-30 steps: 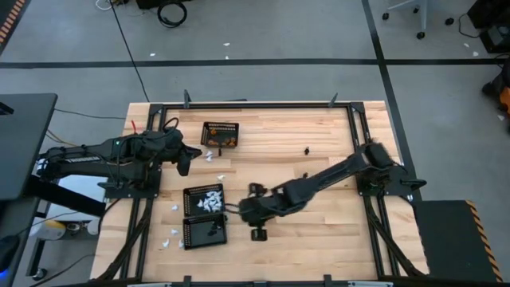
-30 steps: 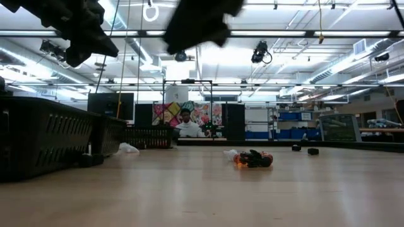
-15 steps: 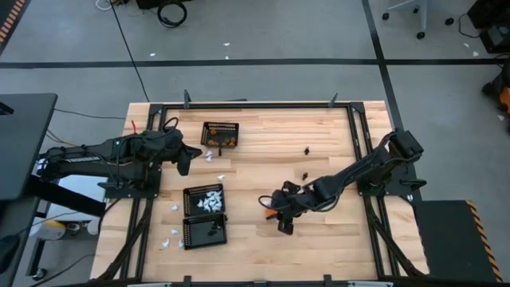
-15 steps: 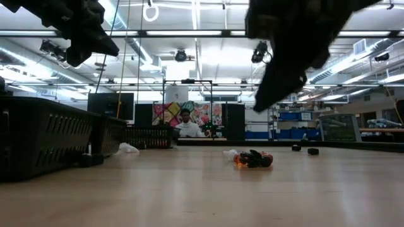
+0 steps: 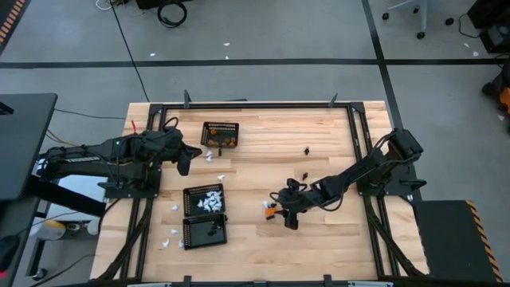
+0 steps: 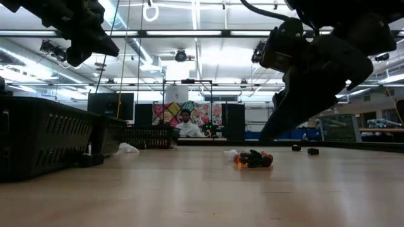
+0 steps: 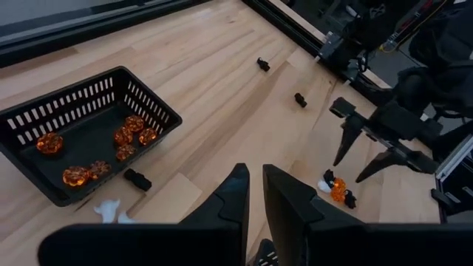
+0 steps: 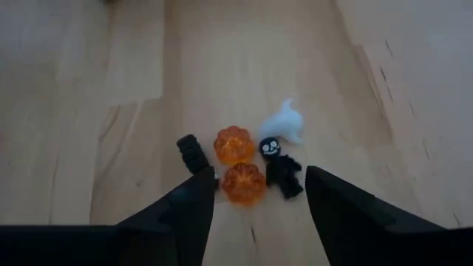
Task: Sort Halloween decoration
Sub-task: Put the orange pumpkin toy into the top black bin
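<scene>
The pale wooden worktop (image 5: 319,239) carries three black rectangular mesh baskets (image 5: 221,134). The right tool (image 8: 259,193) is spread wide over a small clump of orange, white and black toy pieces (image 8: 247,161), barely visible from overhead. The left tool (image 7: 255,193) hovers, fingers nearly together, nothing visibly gripped.

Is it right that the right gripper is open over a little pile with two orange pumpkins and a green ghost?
Not quite: the ghost is white, as the right wrist view shows. The right gripper is open over the pile, which holds two orange pumpkins.
</scene>
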Robot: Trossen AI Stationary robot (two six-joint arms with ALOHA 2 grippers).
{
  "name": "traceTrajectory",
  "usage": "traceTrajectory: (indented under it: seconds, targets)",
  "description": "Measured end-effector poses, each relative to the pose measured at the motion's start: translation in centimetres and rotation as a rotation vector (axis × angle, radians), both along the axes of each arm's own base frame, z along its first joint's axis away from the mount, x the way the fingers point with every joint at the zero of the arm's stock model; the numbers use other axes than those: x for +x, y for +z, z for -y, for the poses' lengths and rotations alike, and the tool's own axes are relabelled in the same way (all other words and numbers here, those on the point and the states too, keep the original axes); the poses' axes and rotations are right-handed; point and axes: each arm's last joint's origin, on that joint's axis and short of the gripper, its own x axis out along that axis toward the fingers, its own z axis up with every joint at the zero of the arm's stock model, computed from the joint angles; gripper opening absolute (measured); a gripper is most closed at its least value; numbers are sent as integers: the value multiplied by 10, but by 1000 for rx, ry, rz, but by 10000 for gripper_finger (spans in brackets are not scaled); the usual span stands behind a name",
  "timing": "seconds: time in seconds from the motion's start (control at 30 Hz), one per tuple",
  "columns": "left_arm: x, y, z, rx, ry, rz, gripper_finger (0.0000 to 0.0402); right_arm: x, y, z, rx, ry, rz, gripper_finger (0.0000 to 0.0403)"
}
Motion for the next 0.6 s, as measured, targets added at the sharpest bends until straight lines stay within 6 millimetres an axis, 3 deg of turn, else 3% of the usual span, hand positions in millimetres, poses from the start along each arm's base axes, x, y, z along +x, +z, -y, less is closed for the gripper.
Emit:
traceTrajectory:
  seconds: [0.37, 0.6]
  targets:
    - [0, 0, 0, -3, 3, 1, 50, -1, 0, -10, -81, 163, 47, 203]
    - [0, 0, 0, 4, 15, -4, 50, 8, -19, -3, -67, 211, 24, 187]
